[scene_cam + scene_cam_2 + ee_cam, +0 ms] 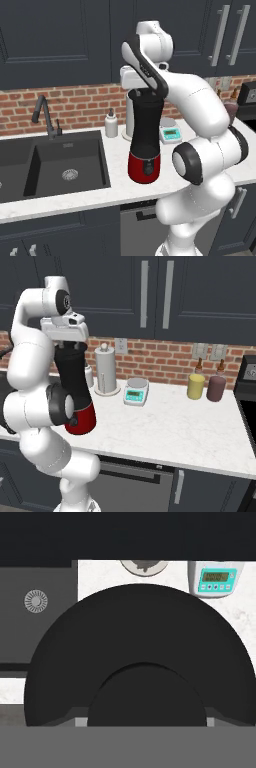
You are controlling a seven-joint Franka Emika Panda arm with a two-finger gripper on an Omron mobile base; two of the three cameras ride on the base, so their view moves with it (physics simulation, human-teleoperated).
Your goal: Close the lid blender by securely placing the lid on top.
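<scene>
The blender (146,125) stands on the white counter next to the sink, a tall black jar on a glossy red base (82,421). My gripper (143,91) points straight down right at the jar's mouth (70,347). In the hand view the round black lid (140,627) takes up most of the picture, its raised centre knob (147,694) low in the middle. Small grey finger parts flank the knob on both sides, so the gripper looks shut on the lid. I cannot tell whether the lid rests on the jar's rim.
A dark sink (65,165) with a faucet (45,115) lies to the left. Behind the blender stand a soap bottle (111,124), a paper-towel roll (105,368) and a kitchen scale (136,392). A yellow bottle (196,385) and a dark bottle (216,387) stand far right.
</scene>
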